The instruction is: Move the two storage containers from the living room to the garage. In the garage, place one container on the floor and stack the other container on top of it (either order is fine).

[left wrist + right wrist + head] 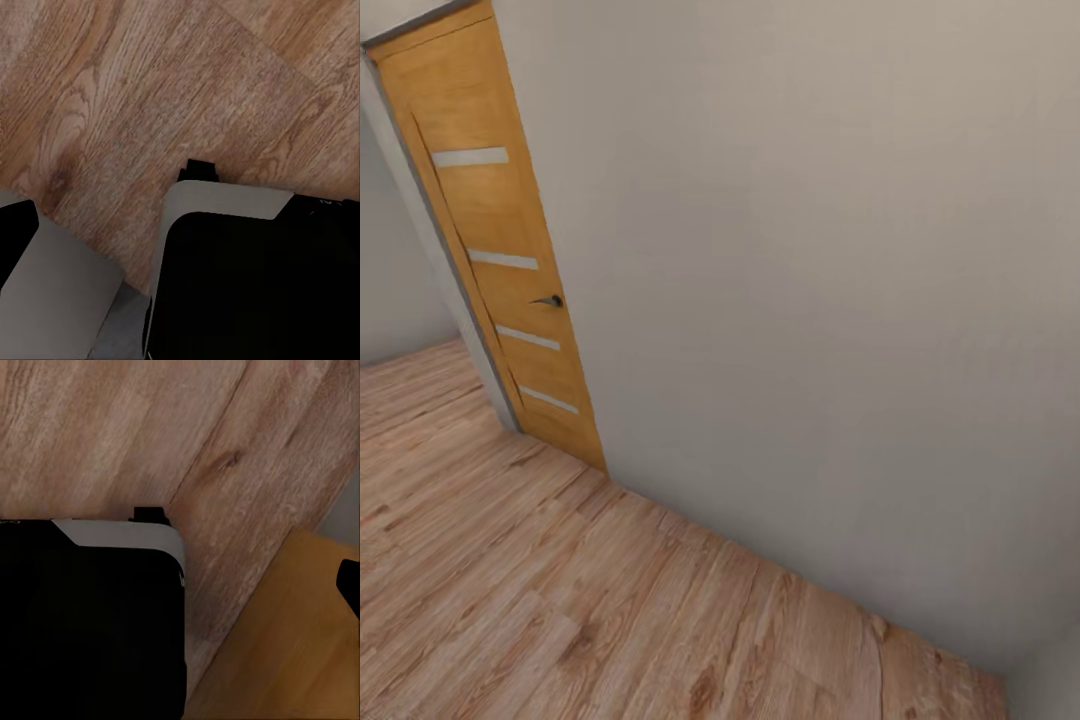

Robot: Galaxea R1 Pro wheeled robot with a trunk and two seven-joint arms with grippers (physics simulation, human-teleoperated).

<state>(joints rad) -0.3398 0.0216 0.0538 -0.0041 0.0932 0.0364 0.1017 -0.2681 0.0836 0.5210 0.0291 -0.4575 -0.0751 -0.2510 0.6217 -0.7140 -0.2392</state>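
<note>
Here the robot faces a plain grey-white wall (810, 280) with a wooden door (500, 250) at ten o'clock and light wood plank floor (510, 600) below; no storage containers appear, so their location is unknown. Both grippers appear open. Thin-walled open bins would likely be light and somewhat flexible, best gripped at a rim.

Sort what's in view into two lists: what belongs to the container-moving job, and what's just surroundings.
Belongs to the job:
- nothing here; no storage container can be seen from this spot

Just surroundings:
- wooden door with pale strips and a dark handle
- plain grey-white wall
- light wood plank floor
</note>
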